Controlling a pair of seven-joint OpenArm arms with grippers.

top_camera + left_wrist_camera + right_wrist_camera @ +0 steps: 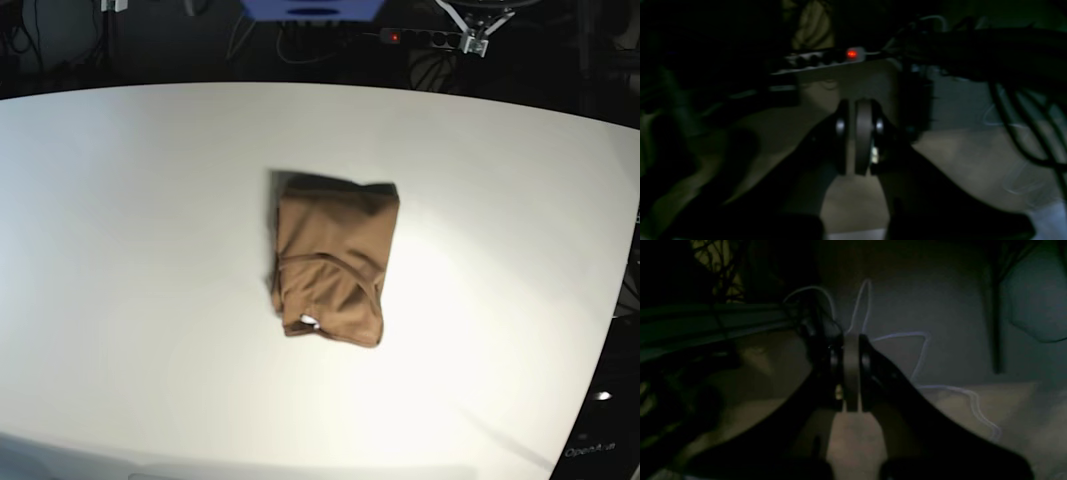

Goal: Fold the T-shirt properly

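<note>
Lying folded on the table (pixel 120 200), the T-shirt (pixel 333 260) runs near-to-far; left gripper (pixel 858 136) and right gripper (pixel 850 373) clenched, empty.

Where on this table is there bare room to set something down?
Bare white table lies on every side of the folded T-shirt: wide patches left and right of it, a strip before the far edge, another toward the near edge. Only the middle is taken.
</note>
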